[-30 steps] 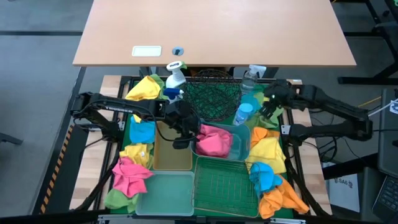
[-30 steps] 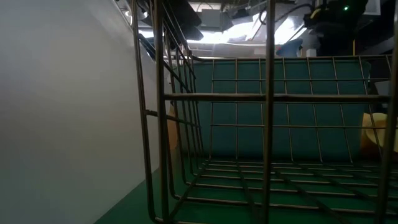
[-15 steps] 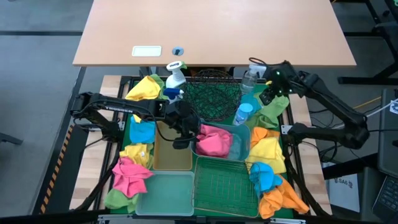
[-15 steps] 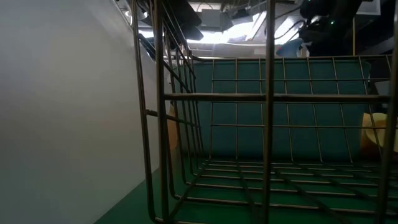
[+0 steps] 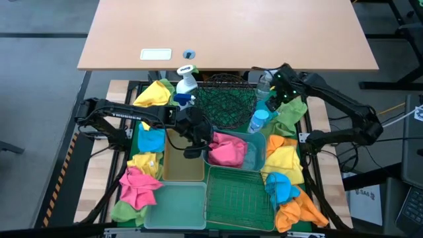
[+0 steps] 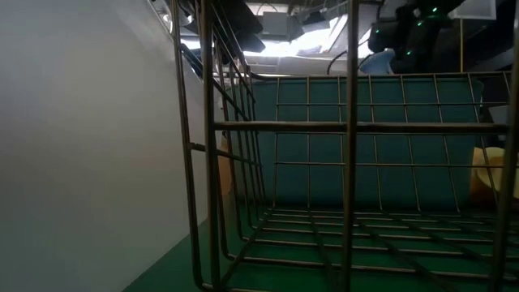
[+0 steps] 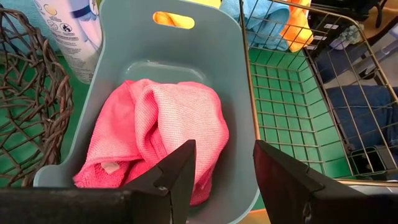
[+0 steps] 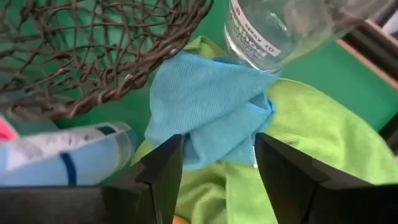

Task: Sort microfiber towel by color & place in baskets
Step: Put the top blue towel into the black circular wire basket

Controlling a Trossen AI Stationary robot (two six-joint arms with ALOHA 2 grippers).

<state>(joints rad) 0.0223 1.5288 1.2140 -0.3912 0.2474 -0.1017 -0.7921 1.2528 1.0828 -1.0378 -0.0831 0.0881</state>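
A pink towel (image 7: 161, 137) lies bunched in the teal bin (image 7: 233, 81), and my left gripper (image 7: 224, 180) hovers open just above it, also seen from above (image 5: 197, 137). My right gripper (image 5: 277, 94) is open over a blue towel (image 8: 208, 115) that lies on a green towel (image 8: 311, 143), beside the round black wire basket (image 5: 225, 99). Its fingers stand on either side of the blue towel, above it. The amber bin (image 5: 184, 164), the pale-green bin (image 5: 175, 206) and the green wire basket (image 5: 239, 195) stand toward the near edge.
A clear bottle (image 8: 280, 25) stands against the blue towel, and a blue-capped bottle (image 5: 258, 120) stands next to it. A white spray bottle (image 5: 186, 82) stands at the back. Loose towels lie at the left (image 5: 137, 185) and right (image 5: 284, 162) of the bins.
My right gripper has swung from the table's right side toward the far edge and then left, sinking a little and rolling, until it is over the blue towel beside the black basket. It has stayed open.
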